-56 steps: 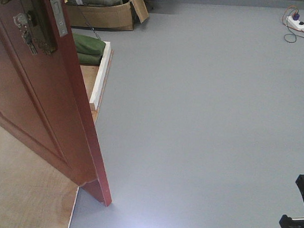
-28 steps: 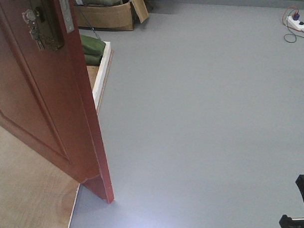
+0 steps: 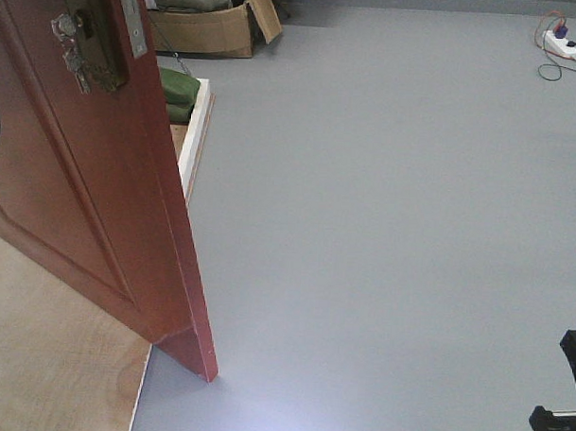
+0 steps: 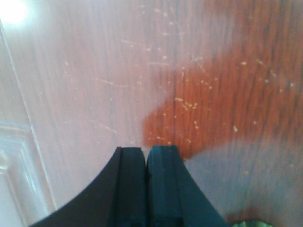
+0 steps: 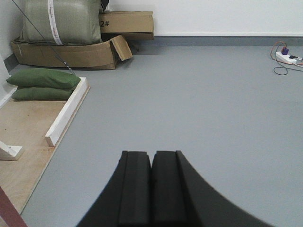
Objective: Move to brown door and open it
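Brown door (image 3: 90, 199) stands at the left of the front view, swung partly open. Its free edge faces the camera and its bottom corner juts past the plywood platform's edge, over the grey floor (image 3: 382, 228). A brass lock plate (image 3: 91, 38) sits high on its face, with a metal latch plate (image 3: 134, 21) on the edge beside it; the handle above is mostly cropped out.

I judge the door to be a heavy, rigid panel that only swings on its hinges. Its lacquered face looks smooth, so pads would likely slip on it. The best purchase is probably the handle, or a flat push near the free edge, where leverage is greatest.

In the left wrist view, the left gripper (image 4: 144, 156) is clenched on nothing, fingers pressed together. It is close against the door's wood grain (whether it touches, I cannot tell). The right gripper (image 5: 151, 158) is likewise closed and empty, pointing over open floor well away from the door.

Behind the door lie green cushions (image 5: 42, 80) beside a white board (image 5: 66, 113), then a cardboard box (image 5: 71, 52). A power strip (image 3: 559, 41) lies far off to the right.
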Robot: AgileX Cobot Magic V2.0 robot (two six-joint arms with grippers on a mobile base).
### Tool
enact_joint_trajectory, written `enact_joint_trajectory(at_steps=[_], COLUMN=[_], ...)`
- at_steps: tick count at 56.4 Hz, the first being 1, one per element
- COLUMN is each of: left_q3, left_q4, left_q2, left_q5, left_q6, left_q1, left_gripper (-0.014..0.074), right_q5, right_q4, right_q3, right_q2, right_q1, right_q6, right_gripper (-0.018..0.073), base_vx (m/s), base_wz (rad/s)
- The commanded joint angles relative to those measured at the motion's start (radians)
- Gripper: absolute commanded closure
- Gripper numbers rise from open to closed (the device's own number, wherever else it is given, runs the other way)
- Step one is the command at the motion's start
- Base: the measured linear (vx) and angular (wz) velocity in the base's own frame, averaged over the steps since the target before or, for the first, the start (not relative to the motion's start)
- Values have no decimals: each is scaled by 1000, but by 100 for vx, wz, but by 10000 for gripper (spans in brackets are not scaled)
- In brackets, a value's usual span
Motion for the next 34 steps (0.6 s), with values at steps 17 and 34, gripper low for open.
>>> enact_joint_trajectory(at_steps=[17,34], left_q3=[-29,-29], left_q4=[-4,-4], left_q2=[-33,-34], left_q5=[-74,-73], left_q6=[-3,-3], left_q1=[-4,-4], left_gripper=[603,603], right_q5=[-75,-75], right_q4=[-3,-3], right_q3=[4,4], right_q2=[-6,-6], right_q1=[-1,-1], right_q6=[-6,-6], right_gripper=[559,559], base_vx=[0,1], base_wz=[0,0])
